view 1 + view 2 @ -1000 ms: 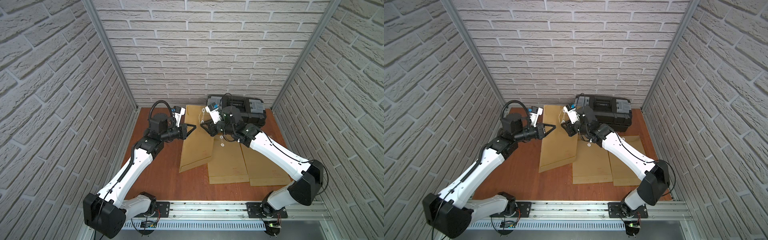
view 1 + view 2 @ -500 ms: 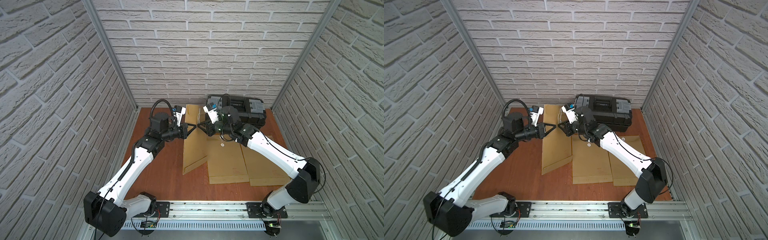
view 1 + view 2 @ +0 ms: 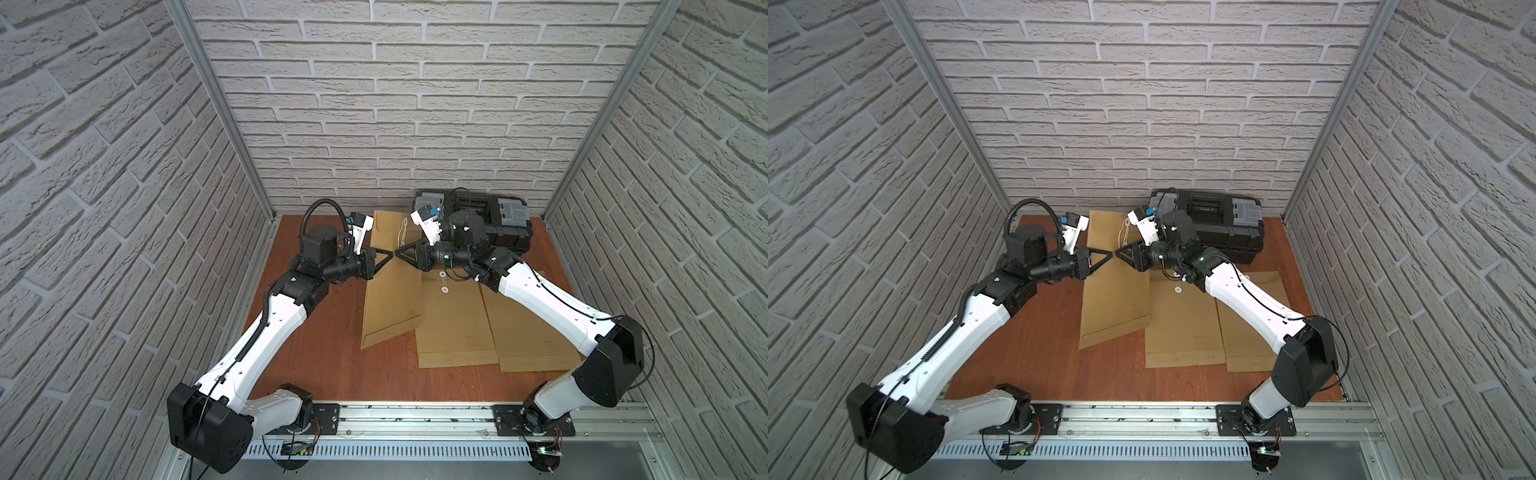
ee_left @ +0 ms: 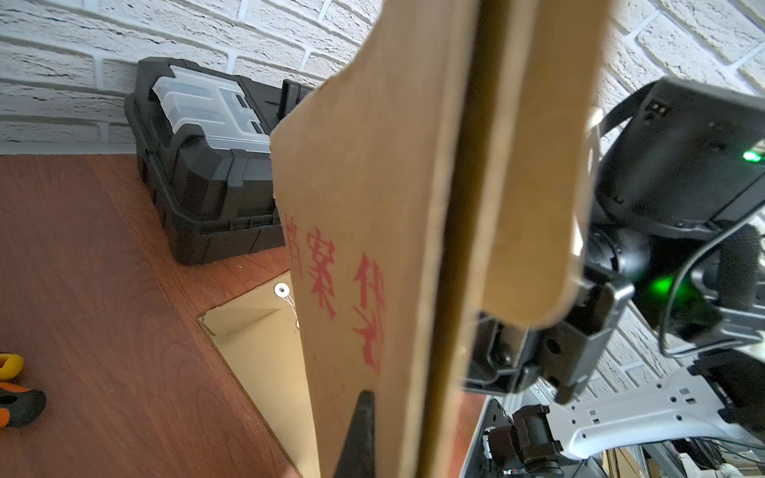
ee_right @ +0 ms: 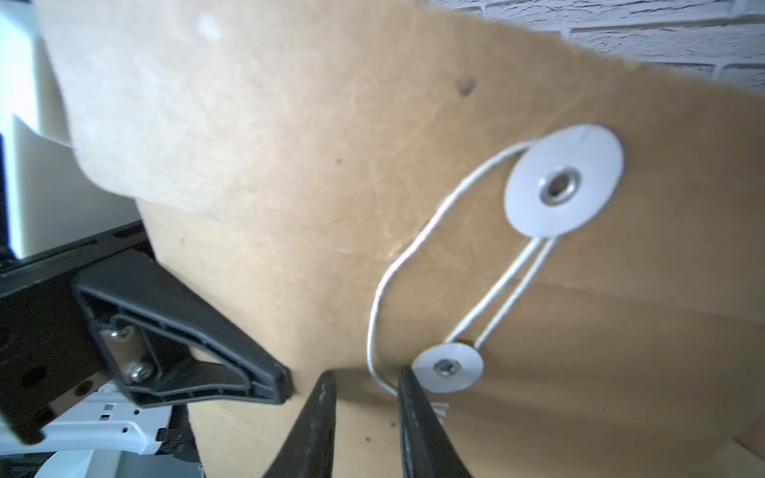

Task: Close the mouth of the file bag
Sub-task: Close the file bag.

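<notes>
Within the last second the right pincer (image 5: 366, 383) has shifted and turned a little beside the left pincer (image 3: 388, 253), which stays clenched on the lifted file bag (image 3: 390, 299) at the rear centre of the desk (image 3: 328, 365), and its parted jaws now straddle the string (image 5: 414, 256), so grasping it for winding appears next.

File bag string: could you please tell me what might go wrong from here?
The string runs between the right fingers, which stand apart; closing off-line could miss it or catch the nearest disc. The left fingers pinch only the edge of the file bag, so a pull might slip or tear it.
</notes>
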`<state>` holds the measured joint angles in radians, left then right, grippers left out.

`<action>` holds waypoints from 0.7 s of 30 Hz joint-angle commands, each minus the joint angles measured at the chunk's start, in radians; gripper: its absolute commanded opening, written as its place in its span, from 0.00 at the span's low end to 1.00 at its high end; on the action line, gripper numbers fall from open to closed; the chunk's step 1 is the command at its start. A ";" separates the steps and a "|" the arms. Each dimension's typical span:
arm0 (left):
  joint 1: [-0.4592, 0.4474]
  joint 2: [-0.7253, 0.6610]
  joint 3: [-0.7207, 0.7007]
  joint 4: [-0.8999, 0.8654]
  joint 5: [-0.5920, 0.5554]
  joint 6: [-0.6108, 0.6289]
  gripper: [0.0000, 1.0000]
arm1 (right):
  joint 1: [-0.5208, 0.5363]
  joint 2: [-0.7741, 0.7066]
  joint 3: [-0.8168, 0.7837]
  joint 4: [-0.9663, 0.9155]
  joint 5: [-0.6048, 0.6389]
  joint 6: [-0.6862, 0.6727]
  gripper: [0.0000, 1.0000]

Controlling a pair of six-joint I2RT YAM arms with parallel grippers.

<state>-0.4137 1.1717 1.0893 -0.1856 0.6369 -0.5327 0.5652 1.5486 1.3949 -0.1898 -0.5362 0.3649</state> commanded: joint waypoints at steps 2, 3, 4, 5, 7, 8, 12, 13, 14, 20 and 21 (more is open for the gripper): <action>-0.015 0.000 0.037 0.049 0.053 0.028 0.00 | -0.002 -0.005 -0.004 0.085 -0.063 0.037 0.28; -0.015 0.002 0.038 0.050 0.054 0.028 0.00 | -0.001 -0.003 -0.006 0.084 -0.061 0.037 0.28; -0.016 0.002 0.041 0.048 0.055 0.030 0.00 | -0.002 0.000 -0.004 0.081 -0.061 0.033 0.28; -0.016 0.002 0.042 0.048 0.056 0.032 0.00 | -0.002 0.002 -0.006 0.079 -0.059 0.032 0.28; -0.018 0.003 0.043 0.047 0.058 0.035 0.00 | -0.002 0.004 -0.015 0.091 -0.058 0.038 0.27; -0.018 0.004 0.043 0.045 0.058 0.036 0.00 | -0.003 0.005 -0.022 0.105 -0.065 0.047 0.27; -0.021 0.004 0.043 0.048 0.059 0.039 0.00 | -0.005 0.013 -0.027 0.121 -0.068 0.069 0.24; -0.020 0.003 0.043 0.048 0.060 0.040 0.00 | -0.005 0.014 -0.028 0.121 -0.066 0.068 0.22; -0.022 0.002 0.043 0.048 0.059 0.042 0.00 | -0.005 0.015 -0.029 0.118 -0.065 0.065 0.20; -0.015 -0.012 0.044 0.031 0.042 0.092 0.00 | -0.005 0.002 -0.031 0.060 -0.055 0.014 0.04; -0.012 -0.015 0.041 0.032 0.038 0.104 0.00 | -0.005 -0.003 -0.034 0.053 -0.060 0.007 0.03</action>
<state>-0.4168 1.1774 1.0946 -0.1913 0.6403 -0.4835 0.5568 1.5494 1.3792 -0.1459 -0.5816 0.4015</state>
